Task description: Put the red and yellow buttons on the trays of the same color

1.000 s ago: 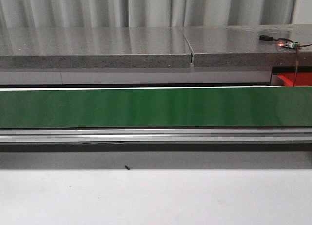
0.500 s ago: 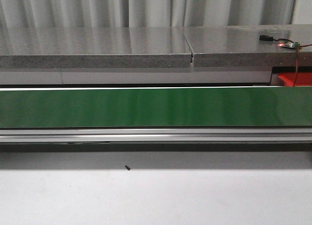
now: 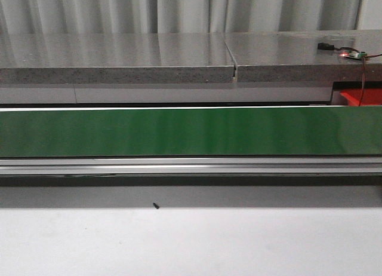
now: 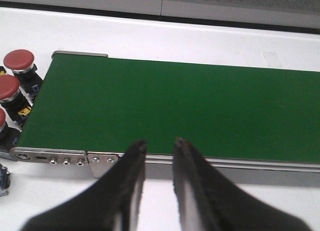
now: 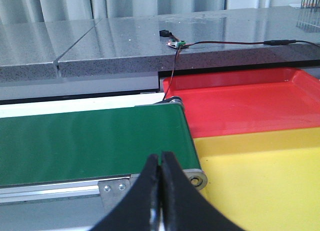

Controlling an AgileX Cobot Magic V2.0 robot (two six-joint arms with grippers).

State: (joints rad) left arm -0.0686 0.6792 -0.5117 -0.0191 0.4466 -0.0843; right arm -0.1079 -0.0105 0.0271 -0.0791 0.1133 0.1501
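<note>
Three red buttons stand past the left end of the green belt [image 4: 180, 111] in the left wrist view: one [image 4: 19, 60], a second [image 4: 8, 88], and a third cut off by the frame edge [image 4: 1, 122]. My left gripper [image 4: 159, 143] hangs open over the belt's near rail with nothing between its fingers. A red tray [image 5: 245, 101] and a yellow tray [image 5: 260, 176], both bare, lie beyond the belt's right end in the right wrist view. My right gripper [image 5: 161, 156] is shut and empty above the belt's near corner. No yellow button shows.
The front view holds the bare green belt [image 3: 191, 131], its metal rail [image 3: 191, 166], a grey stone shelf [image 3: 119, 58] behind it, and a small circuit board with wires [image 3: 352, 54] at the far right. A small black speck [image 3: 156, 206] lies on the white table.
</note>
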